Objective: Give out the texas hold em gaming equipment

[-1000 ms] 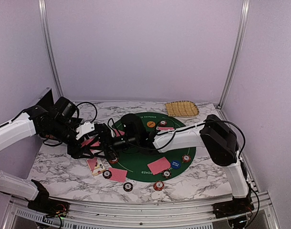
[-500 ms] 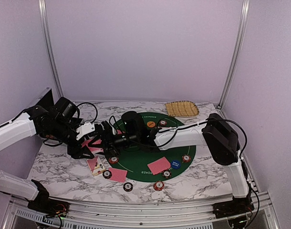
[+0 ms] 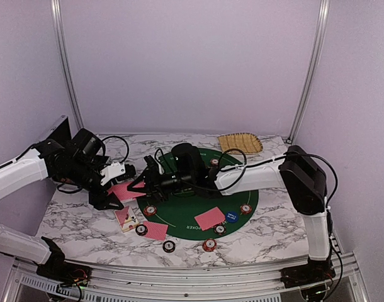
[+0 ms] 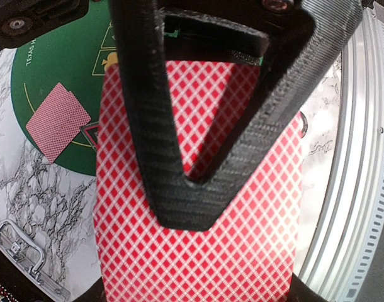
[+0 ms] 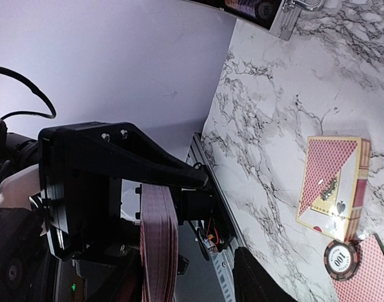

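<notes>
My left gripper (image 3: pixel 114 189) (image 4: pixel 189 217) is shut on a deck of red-backed playing cards (image 3: pixel 126 190) (image 4: pixel 198 251), held above the marble left of the green mat (image 3: pixel 198 202). My right gripper (image 3: pixel 141 182) (image 5: pixel 182 267) faces it, open, with its jaws on either side of the deck's edge (image 5: pixel 159 245). One finger (image 5: pixel 252 277) stands apart from the deck. A card (image 3: pixel 209 218) and a blue button (image 3: pixel 231 216) lie on the mat. Another card (image 3: pixel 156 230) lies by the mat's front edge. Poker chips (image 3: pixel 150 210) (image 3: pixel 209 244) (image 5: pixel 341 259) sit around the mat's rim.
A card box (image 3: pixel 126 218) (image 5: pixel 333 182) lies face up on the marble at the front left. The tan woven tray (image 3: pixel 240 143) stands at the back right. A metal rail (image 4: pixel 355 157) runs along the table's near edge.
The right arm's wrist has drawn back and to the right a little, and its jaws have narrowed around the deck's edge. The left arm holds still with the deck.
</notes>
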Robot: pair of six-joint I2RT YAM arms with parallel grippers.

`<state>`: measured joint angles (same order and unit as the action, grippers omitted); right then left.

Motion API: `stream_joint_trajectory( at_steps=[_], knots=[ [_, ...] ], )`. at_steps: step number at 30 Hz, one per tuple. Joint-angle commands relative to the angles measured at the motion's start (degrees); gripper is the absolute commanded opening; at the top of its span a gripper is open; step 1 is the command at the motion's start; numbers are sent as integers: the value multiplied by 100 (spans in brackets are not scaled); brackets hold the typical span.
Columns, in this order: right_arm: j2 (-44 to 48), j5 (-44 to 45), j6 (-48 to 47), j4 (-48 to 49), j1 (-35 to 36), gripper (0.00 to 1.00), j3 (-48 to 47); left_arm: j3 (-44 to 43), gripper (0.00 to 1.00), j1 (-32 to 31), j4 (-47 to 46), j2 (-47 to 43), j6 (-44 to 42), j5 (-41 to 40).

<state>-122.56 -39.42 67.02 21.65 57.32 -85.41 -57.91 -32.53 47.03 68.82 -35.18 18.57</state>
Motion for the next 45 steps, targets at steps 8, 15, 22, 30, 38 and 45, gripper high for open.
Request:
stream_joint_trajectory(
  at_steps=[8, 15, 22, 30, 38, 45],
  knots=[
    [417, -46, 216, 293, -52, 18, 385, 150, 0, -7, -36, -9, -30, -119],
    [559, -90, 297, 312, -85, 0, 505, 255, 0, -7, -75, -2, -16, -229],
    [804, -190, -26, -116, -316, 0, 638, 313, 0, 1, -88, -62, 10, -282],
    [1090, 627, -2426, -3094, -946, 0, -277, 420, 0, 83, -79, -113, 53, -364],
    [325, 4339, -6184, -5691, -909, 0, -2484, 476, 0, 225, 11, -143, 76, -288],
    [-239, 7707, -9019, -4237, -357, 0, -2058, 474, 0, 254, 44, -193, 71, -239]
  ],
)
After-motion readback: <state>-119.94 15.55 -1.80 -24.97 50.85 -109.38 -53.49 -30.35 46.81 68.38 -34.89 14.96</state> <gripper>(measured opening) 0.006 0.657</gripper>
